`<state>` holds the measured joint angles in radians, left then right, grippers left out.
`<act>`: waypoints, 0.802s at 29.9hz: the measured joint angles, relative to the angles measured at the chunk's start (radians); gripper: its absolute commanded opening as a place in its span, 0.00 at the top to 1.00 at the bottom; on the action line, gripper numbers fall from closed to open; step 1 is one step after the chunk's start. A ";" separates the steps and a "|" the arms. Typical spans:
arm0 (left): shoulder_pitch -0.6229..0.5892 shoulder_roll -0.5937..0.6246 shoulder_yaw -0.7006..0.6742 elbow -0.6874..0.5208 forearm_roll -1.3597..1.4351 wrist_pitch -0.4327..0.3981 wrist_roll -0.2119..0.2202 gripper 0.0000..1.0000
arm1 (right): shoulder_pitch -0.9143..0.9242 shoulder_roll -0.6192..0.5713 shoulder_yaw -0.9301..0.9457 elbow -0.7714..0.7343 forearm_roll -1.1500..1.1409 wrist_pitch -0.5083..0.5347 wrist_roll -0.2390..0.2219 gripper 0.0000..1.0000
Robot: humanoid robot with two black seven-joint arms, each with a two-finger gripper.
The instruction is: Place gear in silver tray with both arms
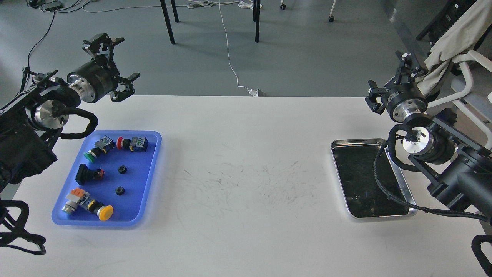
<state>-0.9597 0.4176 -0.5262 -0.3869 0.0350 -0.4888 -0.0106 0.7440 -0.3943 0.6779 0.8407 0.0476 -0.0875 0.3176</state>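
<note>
Two small black rings (122, 169) (120, 190) lie in the blue plastic tray (153, 151) at the left of the white table. The silver tray (357, 142) sits at the right, its dark floor bare; my right arm's cable crosses over its right side. My left gripper (118, 64) is open and empty, raised over the table's far left edge, beyond the blue tray. My right gripper (386, 79) is open and empty, raised at the far right, beyond the silver tray.
The blue tray also holds several push-button switches: green (90, 155), red (120, 143), black (82, 174) and yellow (105, 212). A chair draped with beige cloth (453, 42) stands at the far right. Table legs (167, 21) and a white cable (230, 65) are on the floor beyond.
</note>
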 measured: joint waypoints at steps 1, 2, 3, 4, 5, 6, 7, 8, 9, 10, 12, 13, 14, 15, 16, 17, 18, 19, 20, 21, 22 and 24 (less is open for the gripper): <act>0.005 0.000 0.000 0.000 0.000 0.000 0.000 0.01 | 0.000 0.000 0.000 0.000 0.000 0.000 0.000 0.01; 0.008 0.000 0.000 0.000 0.000 0.000 0.000 0.01 | 0.000 0.000 0.000 0.000 0.000 0.000 0.000 0.01; 0.010 0.000 0.000 0.000 0.000 0.000 0.000 0.01 | 0.000 0.000 0.000 0.000 0.000 0.000 0.000 0.01; 0.012 0.000 0.000 0.001 0.000 0.000 0.000 0.01 | 0.000 0.000 0.000 0.000 0.000 0.000 0.001 0.01; 0.013 0.001 0.000 0.001 0.000 0.000 0.000 0.01 | -0.001 0.000 0.000 0.000 0.000 0.000 0.001 0.01; 0.014 0.002 0.000 0.001 0.000 0.000 0.000 0.01 | -0.001 0.000 0.001 0.000 0.000 0.000 0.001 0.01; 0.014 0.002 0.000 0.002 0.000 0.001 0.000 0.01 | -0.001 0.000 0.001 0.000 0.000 0.000 0.001 0.01; 0.014 0.002 0.000 0.002 0.000 0.006 -0.001 0.01 | -0.001 0.000 0.003 0.001 0.000 -0.002 0.001 0.01; 0.014 0.002 0.000 0.002 0.000 0.011 -0.001 0.01 | -0.001 0.000 0.004 0.004 0.000 -0.006 0.001 0.01; 0.015 0.002 0.000 0.002 0.000 0.016 -0.002 0.01 | 0.000 0.000 0.005 0.005 0.000 -0.011 0.002 0.01; 0.015 0.001 0.000 0.002 0.000 0.023 -0.002 0.01 | 0.005 0.003 0.005 0.005 0.000 -0.017 0.002 0.01; 0.015 0.001 0.000 0.002 0.000 0.024 -0.002 0.01 | 0.006 0.004 0.005 0.004 0.000 -0.018 0.002 0.01; 0.015 0.000 0.000 0.002 0.000 0.026 -0.002 0.01 | 0.006 0.004 0.004 0.004 0.000 -0.019 0.002 0.01; 0.015 0.000 0.000 0.002 0.000 0.027 -0.002 0.01 | 0.006 0.004 0.004 0.004 0.000 -0.019 0.002 0.01; 0.015 0.000 0.000 0.002 0.000 0.027 -0.002 0.01 | 0.006 0.004 0.003 0.004 0.000 -0.019 0.002 0.01; 0.015 0.000 0.000 0.002 0.000 0.028 -0.002 0.01 | 0.006 0.005 0.003 0.003 0.000 -0.019 0.002 0.01; 0.015 0.000 0.000 0.002 0.000 0.029 -0.002 0.01 | 0.006 0.005 0.002 0.003 0.000 -0.019 0.002 0.01; 0.015 0.000 0.000 0.002 0.000 0.032 -0.002 0.01 | 0.005 0.005 0.002 0.003 0.000 -0.019 0.002 0.01; 0.015 0.000 0.000 0.002 0.000 0.035 -0.002 0.01 | 0.004 0.005 0.002 0.003 0.000 -0.019 0.002 0.01; 0.014 -0.001 0.000 0.002 0.000 0.038 -0.002 0.01 | 0.004 0.005 0.002 0.003 0.000 -0.019 0.002 0.01; 0.013 -0.001 0.000 0.002 0.000 0.040 -0.002 0.01 | 0.004 0.004 0.002 0.003 0.000 -0.019 0.002 0.01; 0.011 -0.002 -0.003 0.002 0.000 0.044 -0.002 0.01 | 0.004 0.001 0.003 0.004 0.000 -0.020 0.002 0.01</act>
<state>-0.9484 0.4160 -0.5289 -0.3850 0.0348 -0.4451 -0.0122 0.7478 -0.3932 0.6805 0.8442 0.0476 -0.1072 0.3193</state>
